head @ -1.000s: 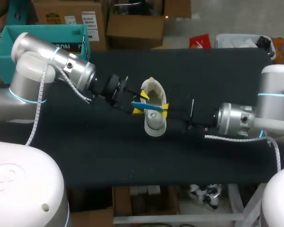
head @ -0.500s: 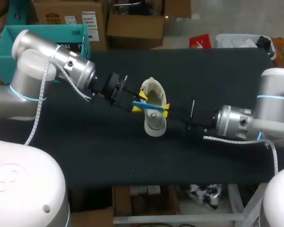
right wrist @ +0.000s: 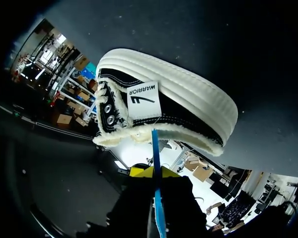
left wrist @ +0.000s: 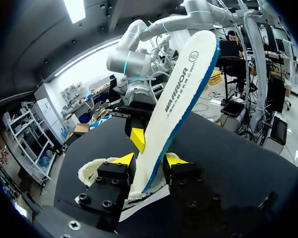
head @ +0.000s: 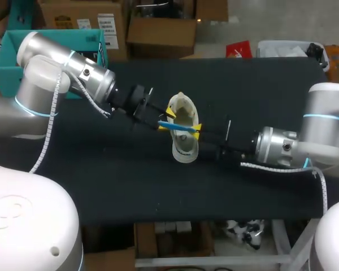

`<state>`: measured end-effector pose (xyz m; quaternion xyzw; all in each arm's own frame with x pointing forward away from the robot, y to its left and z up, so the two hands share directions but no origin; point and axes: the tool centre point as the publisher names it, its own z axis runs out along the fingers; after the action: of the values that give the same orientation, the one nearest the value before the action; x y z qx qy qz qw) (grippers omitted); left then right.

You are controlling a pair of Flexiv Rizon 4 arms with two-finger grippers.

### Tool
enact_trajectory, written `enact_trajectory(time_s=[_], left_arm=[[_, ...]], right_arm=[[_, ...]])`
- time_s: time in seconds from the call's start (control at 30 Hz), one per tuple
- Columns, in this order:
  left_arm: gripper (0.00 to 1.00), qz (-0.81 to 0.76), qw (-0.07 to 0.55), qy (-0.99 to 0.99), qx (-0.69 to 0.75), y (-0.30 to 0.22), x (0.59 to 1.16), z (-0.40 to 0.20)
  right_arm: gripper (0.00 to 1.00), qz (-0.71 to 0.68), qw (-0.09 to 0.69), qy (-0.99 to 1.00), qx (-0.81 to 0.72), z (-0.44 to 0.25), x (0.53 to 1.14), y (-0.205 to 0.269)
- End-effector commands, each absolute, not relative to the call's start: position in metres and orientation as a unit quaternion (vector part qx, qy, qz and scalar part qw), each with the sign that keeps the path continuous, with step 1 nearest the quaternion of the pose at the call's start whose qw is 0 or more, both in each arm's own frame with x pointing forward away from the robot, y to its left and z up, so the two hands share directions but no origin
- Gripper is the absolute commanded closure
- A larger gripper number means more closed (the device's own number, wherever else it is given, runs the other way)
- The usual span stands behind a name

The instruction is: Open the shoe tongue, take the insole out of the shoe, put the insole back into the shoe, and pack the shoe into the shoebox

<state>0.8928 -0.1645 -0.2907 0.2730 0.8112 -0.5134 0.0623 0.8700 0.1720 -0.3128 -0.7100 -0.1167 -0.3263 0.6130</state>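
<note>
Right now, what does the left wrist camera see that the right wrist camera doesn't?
Only the left wrist view: the insole face-on, wide and white, standing between the fingers of the left gripper. Only the right wrist view: the shoe from outside, with its black side, eyelets and white rubber sole. Both: the insole's blue edge and the shoe's fluffy lining.

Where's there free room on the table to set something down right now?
Widest bare patch: the near strip of the table, between the shoe and the near edge. The far right corner, behind the right arm, is bare too. The middle is crowded: the right gripper holds the insole at the shoe, with the left gripper part open around it.
</note>
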Motion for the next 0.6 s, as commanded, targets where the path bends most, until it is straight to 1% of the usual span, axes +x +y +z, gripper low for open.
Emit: enact_trajectory(time_s=[0.03,0.13,0.2,0.23,0.27,0.33,0.47,0.5,0.53,0.57,0.6], left_arm=[[0.65,-0.51,0.057,0.813,0.274,-0.17,0.897,-0.297],[0.63,-0.507,0.054,0.816,0.274,-0.173,0.899,-0.3],[0.59,-0.506,0.053,0.816,0.275,-0.174,0.9,-0.302],[0.61,-0.505,0.052,0.816,0.275,-0.174,0.9,-0.302],[0.66,-0.505,0.052,0.817,0.275,-0.175,0.901,-0.303],[1.0,-0.506,0.053,0.816,0.274,-0.175,0.902,-0.303],[1.0,-0.503,0.055,0.817,0.276,-0.176,0.903,-0.305],[1.0,-0.502,0.055,0.818,0.277,-0.176,0.903,-0.305],[1.0,-0.5,0.056,0.818,0.278,-0.177,0.903,-0.306],[1.0,-0.499,0.057,0.819,0.279,-0.177,0.903,-0.307],[1.0,-0.497,0.058,0.819,0.28,-0.177,0.903,-0.307]], right_arm=[[1.0,-0.328,0.611,-0.116,-0.711,-0.312,0.871,0.173],[1.0,-0.328,0.612,-0.114,-0.711,-0.313,0.872,0.172],[1.0,-0.328,0.612,-0.113,-0.71,-0.314,0.872,0.172],[1.0,-0.328,0.613,-0.113,-0.71,-0.314,0.873,0.172],[1.0,-0.327,0.613,-0.113,-0.711,-0.314,0.873,0.172],[1.0,-0.327,0.612,-0.111,-0.711,-0.314,0.873,0.171],[1.0,-0.325,0.613,-0.111,-0.712,-0.314,0.874,0.171],[0.89,-0.325,0.613,-0.111,-0.712,-0.314,0.874,0.171],[0.6,-0.325,0.612,-0.111,-0.712,-0.314,0.873,0.171],[0.15,-0.324,0.61,-0.111,-0.714,-0.313,0.873,0.171],[0.0,-0.323,0.607,-0.112,-0.718,-0.312,0.872,0.171]])
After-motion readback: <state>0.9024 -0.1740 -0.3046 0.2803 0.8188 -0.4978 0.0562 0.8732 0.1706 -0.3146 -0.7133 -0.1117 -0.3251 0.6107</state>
